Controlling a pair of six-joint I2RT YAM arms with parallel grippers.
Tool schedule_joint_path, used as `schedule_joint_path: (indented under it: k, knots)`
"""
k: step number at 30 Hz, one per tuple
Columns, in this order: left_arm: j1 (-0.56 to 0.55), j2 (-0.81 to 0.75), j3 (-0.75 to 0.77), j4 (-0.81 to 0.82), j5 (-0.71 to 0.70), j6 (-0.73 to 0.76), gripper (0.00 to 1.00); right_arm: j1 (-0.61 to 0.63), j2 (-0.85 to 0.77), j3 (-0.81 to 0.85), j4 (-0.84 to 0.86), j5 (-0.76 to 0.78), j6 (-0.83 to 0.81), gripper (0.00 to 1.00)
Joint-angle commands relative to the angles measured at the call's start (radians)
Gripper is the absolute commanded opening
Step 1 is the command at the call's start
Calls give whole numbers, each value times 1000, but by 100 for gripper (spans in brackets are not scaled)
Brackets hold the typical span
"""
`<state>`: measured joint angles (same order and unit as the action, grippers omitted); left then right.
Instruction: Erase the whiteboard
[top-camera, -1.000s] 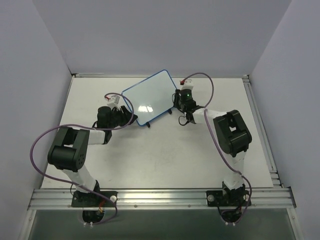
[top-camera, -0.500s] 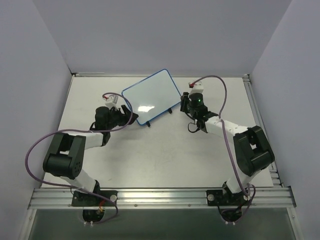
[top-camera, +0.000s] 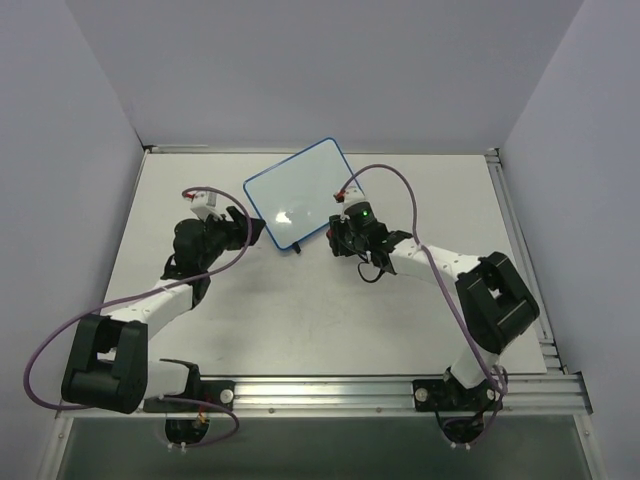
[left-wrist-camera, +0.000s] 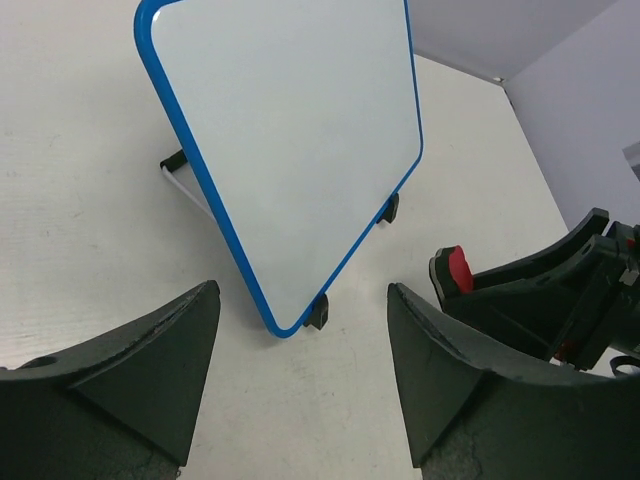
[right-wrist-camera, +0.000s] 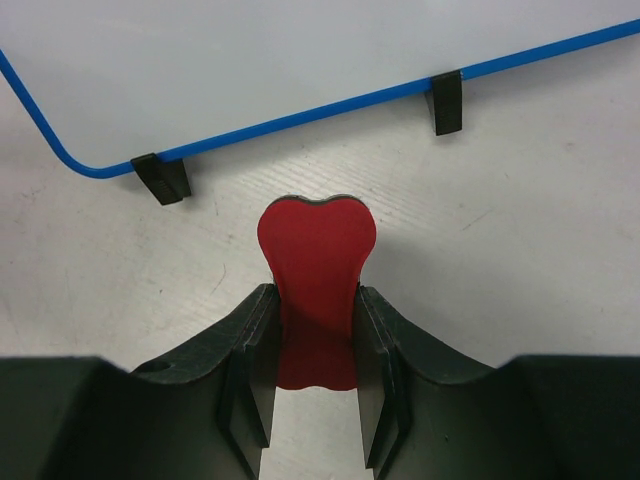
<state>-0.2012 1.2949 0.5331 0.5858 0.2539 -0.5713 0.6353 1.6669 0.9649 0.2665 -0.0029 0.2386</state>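
Just before whiteboard (right-wrist-camera: 300, 60): eraser (right-wrist-camera: 316, 250) (right gripper (right-wrist-camera: 316, 305)).

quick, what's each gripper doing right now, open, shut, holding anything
Left gripper: open, holding nothing.
Right gripper: shut on the red eraser.

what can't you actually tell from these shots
1. Top view: faint marks on the whiteboard would be too small to see, and glare covers part of its face.
2. Right wrist view: most of the whiteboard is cut off by the top edge.
3. Right wrist view: the red eraser has its rear end hidden inside the right pincer.
4. Left wrist view: the wire stand is mostly hidden behind the whiteboard.
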Motion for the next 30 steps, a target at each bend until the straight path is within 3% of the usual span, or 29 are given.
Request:
schedule_joint_path:
  k: [1,11,20,30]
  knots:
    - [-1,-20,-7,-9,-15,-27,75,-3,42,92,-87,-55,-2,11]
    - [-1,9,-2,5,-19,-21,75,12,247,279,-249,-78,-5,12]
    - [0,33,-5,16,-24,-4,75,43,238,267,-311,0,-9,17]
    - [0,47,-5,46,-1,1,75,49,208,225,-280,-2,-10,55]
